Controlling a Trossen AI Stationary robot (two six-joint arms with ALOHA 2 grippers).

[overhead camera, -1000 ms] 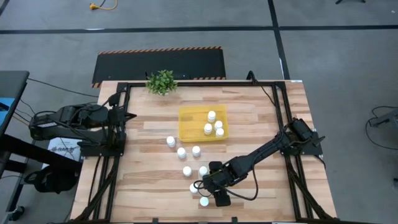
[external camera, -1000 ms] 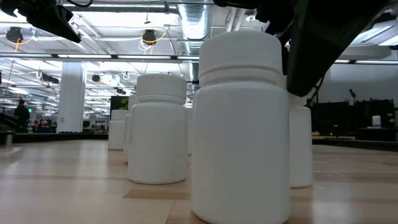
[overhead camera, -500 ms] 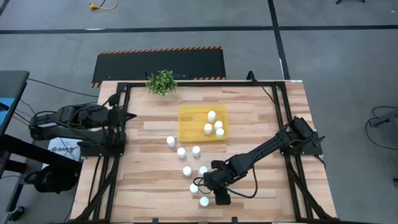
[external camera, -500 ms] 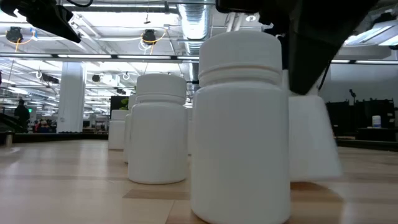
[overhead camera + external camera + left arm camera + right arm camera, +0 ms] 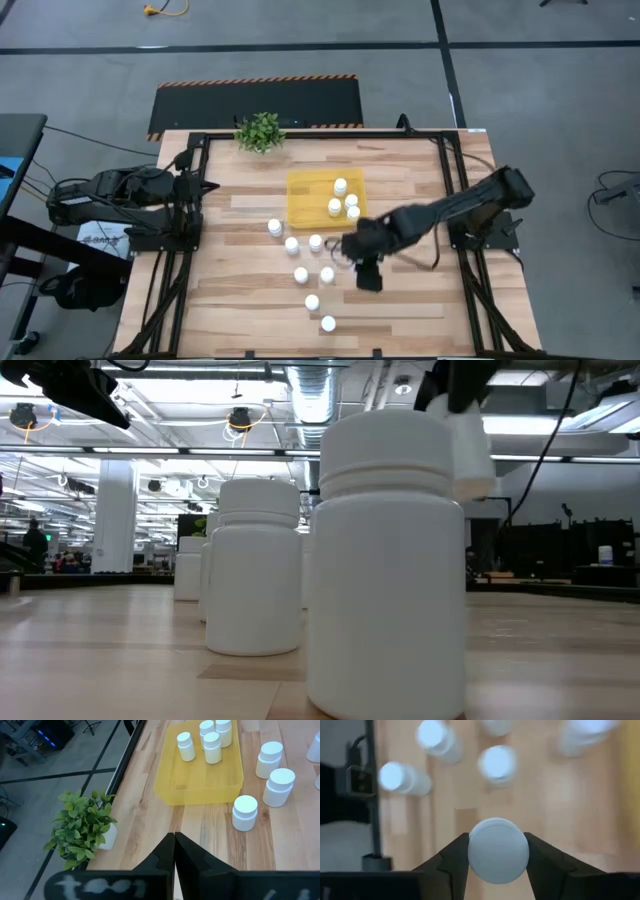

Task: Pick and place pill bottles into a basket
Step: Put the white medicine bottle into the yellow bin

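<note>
- Right now the right gripper [image 5: 497, 851] is clamped on one pill bottle [image 5: 498, 850]; the wrist view shows its round white cap pinched between the two dark fingers [image 5: 451, 857], one on each side.
- Held bottle [image 5: 470, 448] hangs clear of the wood in the low view, above the level of the standing bottles' caps (it reads slightly smeared there).
- From above, the right gripper [image 5: 352, 246] sits just off the near edge of the basket [image 5: 303, 207], over the table [image 5: 420, 180], with the right arm [image 5: 450, 208] stretching back to the table's right side.
- Basket: shallow yellow tray, middle of the table toward the far side. Four bottles [image 5: 341, 186] stand in it, bunched at its right end; the rest of its floor is bare.
- Loose bottles on the wood, near side of the basket: three in a short row just beside it [image 5: 275, 228], two more further toward the near edge [image 5: 301, 275], then two singles closer still [image 5: 328, 323]. All upright as far as I can tell.
- Nearest bottle [image 5: 388, 560] fills the low view, another [image 5: 254, 566] stands behind it.
- Left gripper [image 5: 174, 851]: fingers pressed together, nothing between them, parked at the table's left edge, well apart from the bottles.
- Small green plant [image 5: 260, 130] at the far left corner.
</note>
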